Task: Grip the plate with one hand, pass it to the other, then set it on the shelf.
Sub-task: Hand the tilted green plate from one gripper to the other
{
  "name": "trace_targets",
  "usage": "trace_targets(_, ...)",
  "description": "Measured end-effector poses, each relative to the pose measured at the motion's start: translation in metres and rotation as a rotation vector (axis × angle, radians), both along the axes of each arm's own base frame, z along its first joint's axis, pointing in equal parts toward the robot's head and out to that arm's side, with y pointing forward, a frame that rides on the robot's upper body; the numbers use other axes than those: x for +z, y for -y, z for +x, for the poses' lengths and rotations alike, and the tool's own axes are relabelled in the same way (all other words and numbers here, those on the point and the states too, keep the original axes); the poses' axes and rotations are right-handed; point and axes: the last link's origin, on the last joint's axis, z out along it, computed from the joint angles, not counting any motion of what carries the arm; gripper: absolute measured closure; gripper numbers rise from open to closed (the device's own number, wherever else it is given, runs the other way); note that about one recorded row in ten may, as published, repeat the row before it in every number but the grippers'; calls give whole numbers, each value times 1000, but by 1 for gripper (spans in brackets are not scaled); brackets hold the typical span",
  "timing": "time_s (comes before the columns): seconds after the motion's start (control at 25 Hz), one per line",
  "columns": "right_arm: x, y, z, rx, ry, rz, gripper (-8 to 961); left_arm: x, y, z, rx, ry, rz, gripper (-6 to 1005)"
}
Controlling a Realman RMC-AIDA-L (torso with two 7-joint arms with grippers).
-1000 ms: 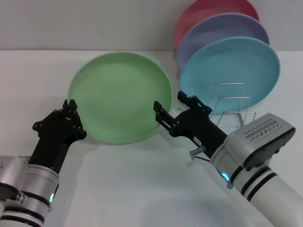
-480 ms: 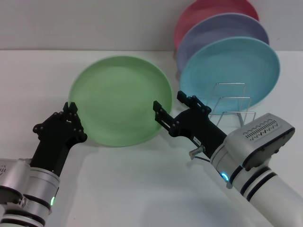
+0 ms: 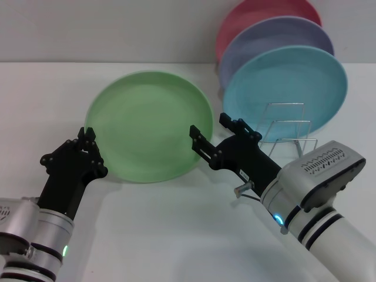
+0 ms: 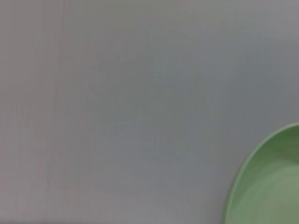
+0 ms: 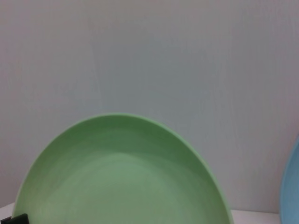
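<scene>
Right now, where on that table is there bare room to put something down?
Bare table lies in front, between the two arms, and at far left beyond the green plate. Far right is crowded: the rack holds turquoise, lavender and pink plates.

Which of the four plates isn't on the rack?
The light green plate, held by its rim in the left gripper. The turquoise plate, lavender and pink ones stand at the wire rack.
</scene>
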Motion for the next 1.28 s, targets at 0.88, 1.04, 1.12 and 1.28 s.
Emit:
trace_targets(0.88,-2,-19,-7,30,71,-26,256,7,8,9,69,-124,112,918)
trace_targets(1.04,-2,-22,-10,41,80,-29,262,7,9,10,83,-128,117,917)
trace_targets(1.12,-2,-23,-11,47,84,-29,265,7,9,10,96,-131,122,917)
trace_targets(1.28,-2,-25,-11,53,90,-27,271,7,10,11,114,-135,128,915)
